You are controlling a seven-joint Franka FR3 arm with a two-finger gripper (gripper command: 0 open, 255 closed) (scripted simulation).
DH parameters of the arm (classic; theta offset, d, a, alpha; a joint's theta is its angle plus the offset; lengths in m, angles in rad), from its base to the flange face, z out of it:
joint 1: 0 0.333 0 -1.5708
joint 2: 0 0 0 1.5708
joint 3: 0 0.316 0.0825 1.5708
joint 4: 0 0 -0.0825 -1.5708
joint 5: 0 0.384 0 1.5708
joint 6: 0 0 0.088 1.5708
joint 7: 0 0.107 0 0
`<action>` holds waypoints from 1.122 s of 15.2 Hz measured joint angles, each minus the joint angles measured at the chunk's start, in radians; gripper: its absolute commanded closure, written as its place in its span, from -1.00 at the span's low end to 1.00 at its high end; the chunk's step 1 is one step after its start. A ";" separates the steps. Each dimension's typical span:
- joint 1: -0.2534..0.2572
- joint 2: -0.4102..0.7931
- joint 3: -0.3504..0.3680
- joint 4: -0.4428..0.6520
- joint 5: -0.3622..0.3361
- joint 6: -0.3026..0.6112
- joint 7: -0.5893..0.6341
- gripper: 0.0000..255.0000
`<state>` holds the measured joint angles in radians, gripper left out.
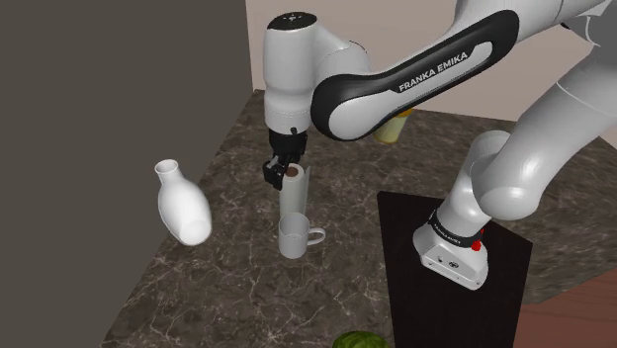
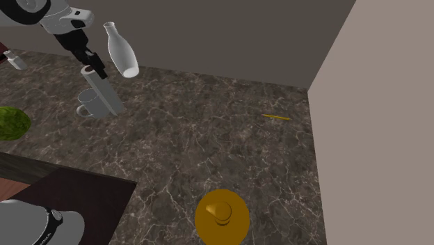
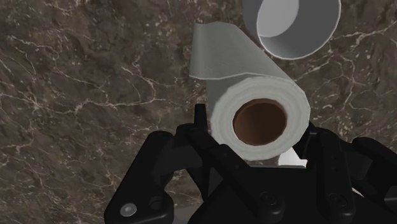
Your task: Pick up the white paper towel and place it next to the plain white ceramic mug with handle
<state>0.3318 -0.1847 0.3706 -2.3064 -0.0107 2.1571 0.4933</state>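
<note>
A white paper towel roll (image 1: 294, 195) with a brown core stands nearly upright on the dark marble counter (image 1: 237, 287). It is right behind a plain white mug (image 1: 295, 237) with a handle. My black gripper (image 1: 286, 170) is at the roll's top end, shut on it. In the wrist view the fingers (image 3: 201, 121) clasp the roll (image 3: 257, 95) on both sides, and the mug's open rim (image 3: 298, 28) lies just beyond it. From the second exterior view the roll (image 2: 104, 94) leans slightly, the mug (image 2: 88, 104) is beside its base, and the gripper (image 2: 92, 67) is at its top.
A white vase (image 1: 181, 203) hangs tilted toward the shoulder view's left of the roll. A yellow vessel (image 1: 393, 128) sits behind the arm, a green melon (image 1: 358, 341) at the near edge. A yellow stick (image 2: 276, 117) lies by the wall. The black stand (image 1: 455, 297) is at lower right.
</note>
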 measured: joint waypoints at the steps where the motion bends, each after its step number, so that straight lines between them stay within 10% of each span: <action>1: 0.000 0.002 0.000 -0.001 -0.001 0.002 0.000 1.00; 4: 0.000 0.002 0.000 -0.002 -0.001 0.004 0.000 1.00; 5: 0.000 0.002 0.000 -0.002 -0.001 0.004 0.000 -1.00; 17: 0.004 -0.046 -0.007 0.075 0.018 -0.117 -0.014 -1.00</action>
<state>0.3359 -0.2311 0.3641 -2.2318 0.0068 2.0402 0.4792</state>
